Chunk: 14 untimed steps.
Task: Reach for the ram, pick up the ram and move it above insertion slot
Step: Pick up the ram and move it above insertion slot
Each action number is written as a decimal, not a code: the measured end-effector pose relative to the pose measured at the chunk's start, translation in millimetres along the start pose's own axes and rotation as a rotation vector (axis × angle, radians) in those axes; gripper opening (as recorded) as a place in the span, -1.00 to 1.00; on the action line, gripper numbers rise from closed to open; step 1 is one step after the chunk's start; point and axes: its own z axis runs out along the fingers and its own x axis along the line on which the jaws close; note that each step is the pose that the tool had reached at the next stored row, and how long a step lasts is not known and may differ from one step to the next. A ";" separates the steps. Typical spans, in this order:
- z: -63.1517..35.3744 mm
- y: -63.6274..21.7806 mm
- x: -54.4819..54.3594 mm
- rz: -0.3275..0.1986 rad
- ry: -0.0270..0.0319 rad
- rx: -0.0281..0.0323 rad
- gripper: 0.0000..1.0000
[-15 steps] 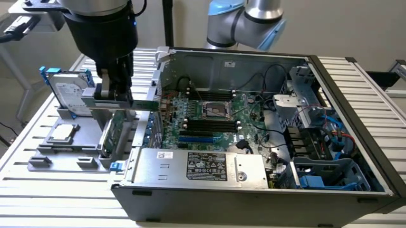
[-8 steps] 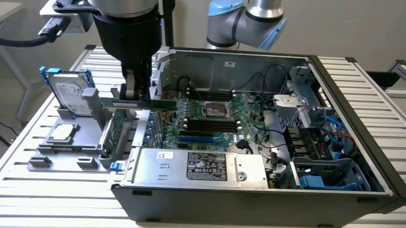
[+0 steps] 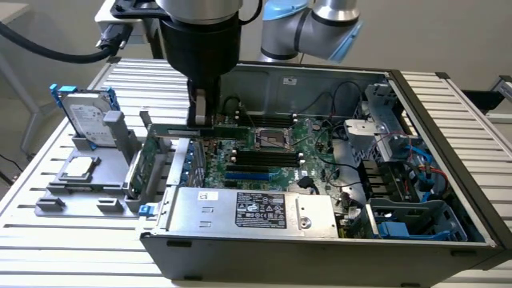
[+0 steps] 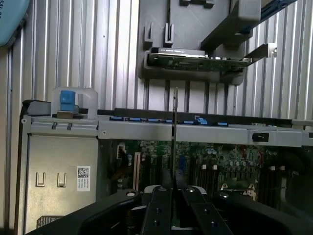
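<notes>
Wrist view shows jaws pinching the ram (image 4: 175, 142) edge-on; exterior view shows its length (image 3: 192, 127).

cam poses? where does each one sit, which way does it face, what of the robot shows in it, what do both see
Exterior view: off the arm, raised, looking down into the open computer case; shows the arm and gripper holding the ram level above the board.
Wrist view: on the wrist, looking along the fingers that clamp the ram, seen edge-on.
Shared: ram, gripper, motherboard, power supply.
</notes>
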 end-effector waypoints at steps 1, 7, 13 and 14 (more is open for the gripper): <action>-0.2 -4.5 0.1 0.000 0.0001 -0.0001 -0.73; 0.3 -31.6 -0.5 -0.001 0.0000 -0.0001 -0.73; 3.5 -53.2 -7.6 -0.001 0.0000 -0.0001 -0.73; 4.1 -56.2 -10.2 -0.001 0.0001 -0.0002 -0.73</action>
